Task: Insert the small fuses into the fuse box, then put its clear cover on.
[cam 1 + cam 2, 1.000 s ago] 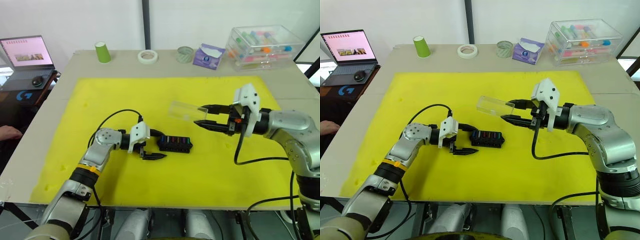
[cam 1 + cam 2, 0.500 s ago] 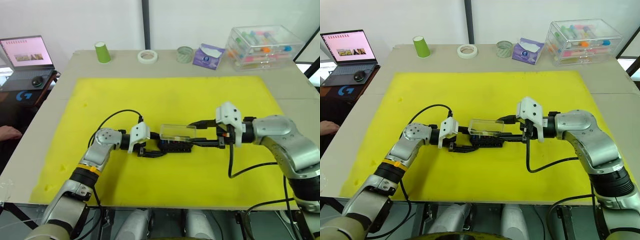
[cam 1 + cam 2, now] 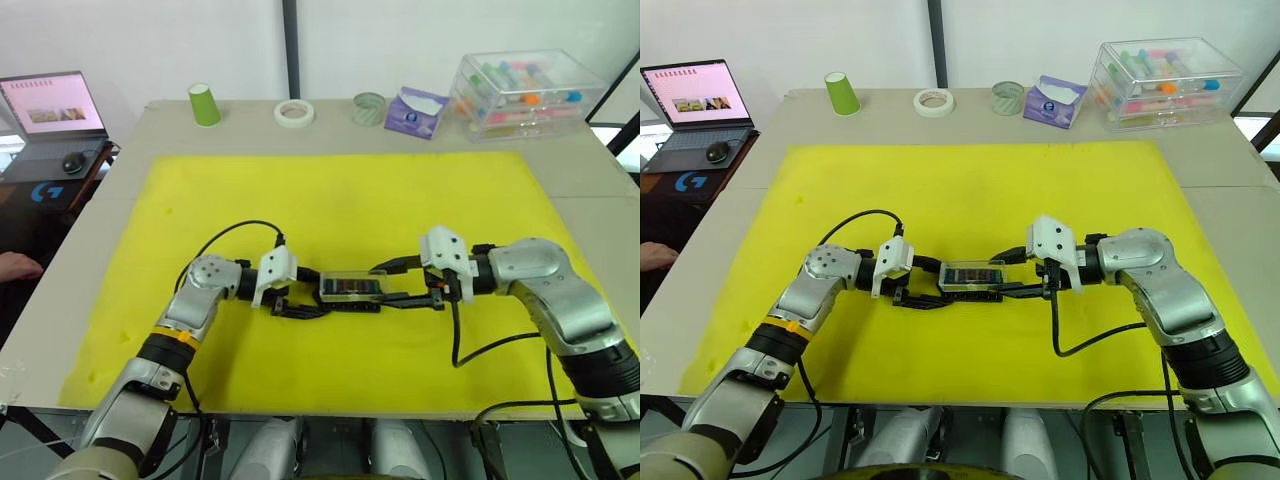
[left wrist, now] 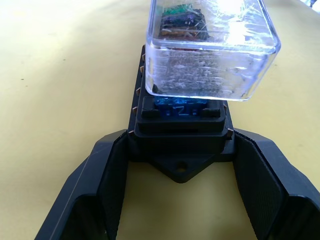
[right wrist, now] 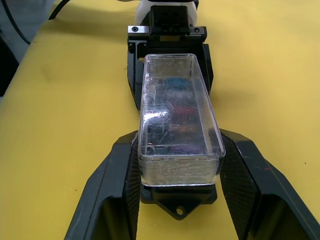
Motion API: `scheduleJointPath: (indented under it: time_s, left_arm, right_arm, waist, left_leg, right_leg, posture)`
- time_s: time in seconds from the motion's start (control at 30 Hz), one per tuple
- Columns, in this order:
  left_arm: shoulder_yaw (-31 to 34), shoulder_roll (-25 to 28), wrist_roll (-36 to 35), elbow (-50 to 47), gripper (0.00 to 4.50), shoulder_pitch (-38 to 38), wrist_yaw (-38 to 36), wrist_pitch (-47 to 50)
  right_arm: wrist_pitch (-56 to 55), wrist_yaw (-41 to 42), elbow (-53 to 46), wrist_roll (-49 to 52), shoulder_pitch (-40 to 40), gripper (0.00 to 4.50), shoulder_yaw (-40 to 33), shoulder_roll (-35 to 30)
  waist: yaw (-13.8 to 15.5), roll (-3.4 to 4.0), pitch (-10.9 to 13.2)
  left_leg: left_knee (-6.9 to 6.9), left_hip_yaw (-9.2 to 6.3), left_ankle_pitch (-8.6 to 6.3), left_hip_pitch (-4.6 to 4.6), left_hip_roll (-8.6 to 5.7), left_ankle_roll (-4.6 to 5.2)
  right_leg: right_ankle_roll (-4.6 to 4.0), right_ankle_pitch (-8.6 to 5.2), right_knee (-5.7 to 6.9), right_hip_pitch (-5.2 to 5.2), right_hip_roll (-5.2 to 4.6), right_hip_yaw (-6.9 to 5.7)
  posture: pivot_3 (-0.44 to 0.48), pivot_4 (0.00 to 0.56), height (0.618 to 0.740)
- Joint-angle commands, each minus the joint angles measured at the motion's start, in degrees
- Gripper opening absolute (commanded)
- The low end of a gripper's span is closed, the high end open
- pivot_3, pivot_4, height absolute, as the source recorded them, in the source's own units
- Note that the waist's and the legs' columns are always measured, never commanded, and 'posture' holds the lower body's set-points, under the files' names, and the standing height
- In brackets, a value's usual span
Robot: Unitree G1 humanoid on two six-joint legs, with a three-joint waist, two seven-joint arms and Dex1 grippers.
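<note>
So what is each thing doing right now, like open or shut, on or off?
clear cover: held just above the fuse box, not yet on it.
fuse box: flat on the yellow mat, fuses inside.
left gripper: shut on the fuse box end.
right gripper: shut on the clear cover.
laptop: open, screen lit.
green cup: upside down.
storage box: closed.

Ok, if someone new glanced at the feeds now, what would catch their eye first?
Both grippers meeting mid-mat: the left gripper and right gripper flank the black fuse box from opposite ends. The clear cover is held just over its coloured fuses, the right gripper's fingers alongside it. Around them spreads the bright yellow mat.
</note>
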Motion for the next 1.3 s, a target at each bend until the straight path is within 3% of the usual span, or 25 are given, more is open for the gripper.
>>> scheduleJointPath:
  time_s: [0.03, 1.3]
  left_arm:
    - [0.7, 0.4, -0.9, -1.2, 2.72, 0.7, -1.1, 0.2]
    - [0.7, 0.2, 0.0, -0.3, 2.72, -1.0, -1.1, 0.5]
  right_arm:
    - [-2.0, 0.6, 0.9, -0.9, -0.1, 1.86, 0.3, 1.0]
    - [-3.4, 0.4, 6.4, -2.9, 1.6, 1.86, 1.4, 3.3]
  waist:
    - [0.0, 0.0, 0.0]
    - [0.0, 0.0, 0.0]
  left_leg:
    - [0.0, 0.0, 0.0, 0.0, 0.0, 0.0]
    - [0.02, -0.01, 0.0, 0.0, 0.0, 0.0]
  right_leg:
    - [0.0, 0.0, 0.0, 0.0, 0.0, 0.0]
    - [0.0, 0.0, 0.01, 0.0, 0.01, 0.0]
  posture:
    - [0.0, 0.15, 0.74]
    - [0.0, 0.15, 0.74]
